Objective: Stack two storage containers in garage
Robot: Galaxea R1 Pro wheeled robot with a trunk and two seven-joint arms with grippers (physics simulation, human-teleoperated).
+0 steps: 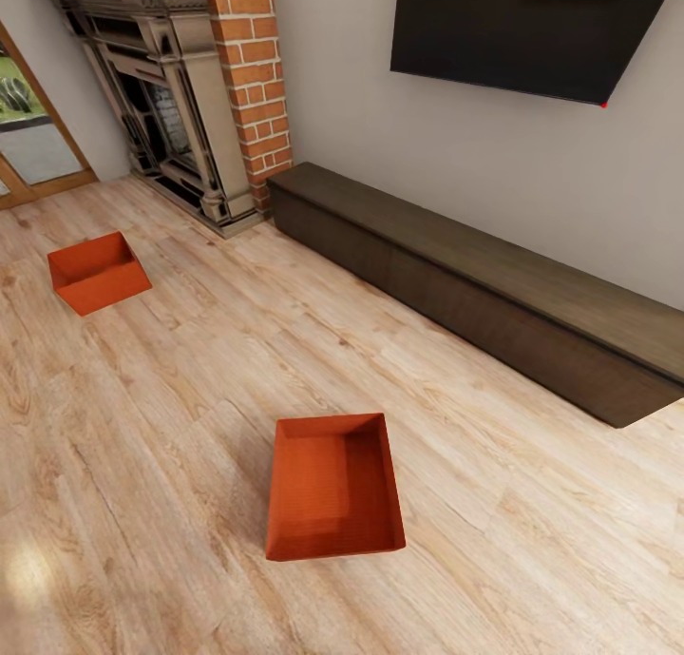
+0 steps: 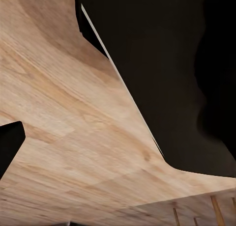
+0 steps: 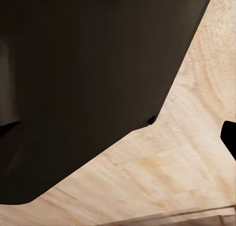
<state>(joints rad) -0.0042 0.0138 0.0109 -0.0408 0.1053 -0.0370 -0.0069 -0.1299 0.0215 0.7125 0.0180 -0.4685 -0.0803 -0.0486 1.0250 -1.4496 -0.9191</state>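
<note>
Living room, head view: 2 orange-red storage containers on the light wood-plank floor (image 1: pixel 190 370), well apart from each other; near container (image 1: pixel 332 489) open-topped, empty, upright, low in the middle of the view; far container (image 1: pixel 97 272) open-topped, empty, toward the left, between the near one and the glass door (image 1: pixel 28 132); brick fireplace (image 1: pixel 190 94) at the far wall, its brick column (image 1: pixel 255 75) just beside the end of a long dark low cabinet (image 1: pixel 475 294) that runs along the pale wall; dark TV (image 1: pixel 532 28) mounted above the cabinet. Left wrist view: wood planks (image 2: pixel 64 118) and a large dark shape (image 2: pixel 162 64), unidentifiable. Right wrist view: dark mass (image 3: pixel 83 78) over wood planks (image 3: pixel 167 167). Fingers of both arms: state cannot be told.
</note>
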